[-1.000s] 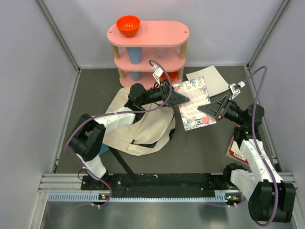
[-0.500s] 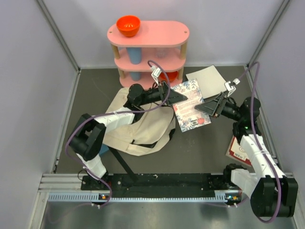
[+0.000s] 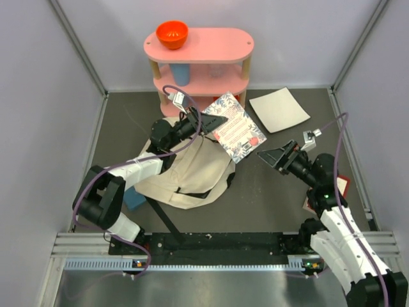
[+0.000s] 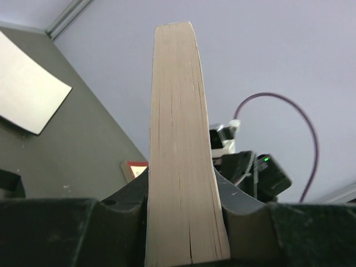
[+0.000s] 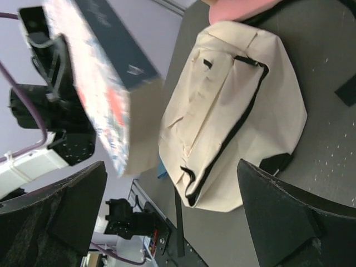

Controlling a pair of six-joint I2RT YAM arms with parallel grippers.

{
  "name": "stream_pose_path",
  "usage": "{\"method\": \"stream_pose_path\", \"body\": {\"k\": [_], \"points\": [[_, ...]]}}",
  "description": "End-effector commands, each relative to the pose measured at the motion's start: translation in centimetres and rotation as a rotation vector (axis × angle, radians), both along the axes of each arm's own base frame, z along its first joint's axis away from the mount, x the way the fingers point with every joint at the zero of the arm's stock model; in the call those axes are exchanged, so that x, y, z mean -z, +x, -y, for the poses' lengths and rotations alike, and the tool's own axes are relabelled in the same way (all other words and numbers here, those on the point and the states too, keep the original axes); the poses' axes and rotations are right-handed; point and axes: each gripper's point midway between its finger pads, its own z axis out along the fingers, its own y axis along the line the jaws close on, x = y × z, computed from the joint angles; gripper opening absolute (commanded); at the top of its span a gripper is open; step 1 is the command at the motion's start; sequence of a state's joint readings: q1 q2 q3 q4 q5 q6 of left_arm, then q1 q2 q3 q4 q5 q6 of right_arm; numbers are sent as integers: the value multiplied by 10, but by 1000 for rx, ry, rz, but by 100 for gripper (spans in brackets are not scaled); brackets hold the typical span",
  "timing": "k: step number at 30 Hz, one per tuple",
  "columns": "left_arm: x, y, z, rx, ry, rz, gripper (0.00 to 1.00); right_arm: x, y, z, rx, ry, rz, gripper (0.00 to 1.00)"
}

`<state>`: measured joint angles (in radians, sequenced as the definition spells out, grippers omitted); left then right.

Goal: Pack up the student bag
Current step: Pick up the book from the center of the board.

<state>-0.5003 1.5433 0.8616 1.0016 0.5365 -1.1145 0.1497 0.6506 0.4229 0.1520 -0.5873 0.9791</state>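
Observation:
The student bag [image 3: 185, 173] is a cream fabric backpack lying flat at the table's middle-left, its dark zipper [image 5: 233, 130] showing in the right wrist view. My left gripper [image 3: 208, 121] is shut on a thick book with a floral cover [image 3: 235, 128], held in the air above the bag's far right corner. In the left wrist view the book's page edge [image 4: 181, 156] stands between the fingers [image 4: 245, 206]. My right gripper [image 3: 275, 157] is open and empty, to the right of the book and apart from it; it faces the bag [image 5: 233, 111] and the book [image 5: 94, 78].
A pink three-tier shelf [image 3: 198, 48] with an orange bowl [image 3: 172, 33] stands at the back. A flat white sheet [image 3: 279, 109] lies at the back right. A red book [image 3: 339, 188] lies by the right arm. A blue object [image 3: 134, 198] pokes out from under the bag's left edge.
The left gripper closed on the book and carried it to the left and back. The right gripper let go, opened wide and sank a little.

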Motion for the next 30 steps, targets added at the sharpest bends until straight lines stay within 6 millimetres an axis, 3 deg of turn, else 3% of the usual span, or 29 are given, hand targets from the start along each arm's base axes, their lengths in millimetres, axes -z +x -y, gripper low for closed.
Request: {"method": "stream_pose_path", "body": {"k": [1, 3, 7, 9, 15, 17, 18, 20, 22, 23, 30], "points": [[-68, -18, -14, -19, -163, 145, 0, -12, 9, -10, 26, 115, 65, 99], [-66, -17, -14, -24, -162, 140, 0, -30, 9, -14, 4, 185, 147, 99], [-64, -16, -12, -24, -161, 126, 0, -33, 21, -29, -42, 197, 136, 99], [-60, -14, -11, -28, -157, 120, 0, -47, 20, -35, -69, 227, 189, 99], [-54, -8, -10, -54, -142, 100, 0, -42, 20, -52, -95, 220, 175, 99], [-51, -7, -11, -67, -131, 100, 0, -51, 17, -50, -90, 242, 218, 98], [-50, -6, -13, -78, -124, 95, 0, -50, 18, -49, -77, 226, 220, 98], [-50, -5, -14, -87, -120, 98, 0, -23, 24, -45, -27, 152, 103, 98], [-54, -5, -15, -91, -120, 103, 0, -20, 22, -33, 38, 106, 122, 98], [-56, -5, -16, -92, -120, 108, 0, -3, 20, -29, 58, 75, 69, 98], [-66, -5, -16, -86, -138, 104, 0, -20, -5, -29, 6, 206, 142, 98]]}}
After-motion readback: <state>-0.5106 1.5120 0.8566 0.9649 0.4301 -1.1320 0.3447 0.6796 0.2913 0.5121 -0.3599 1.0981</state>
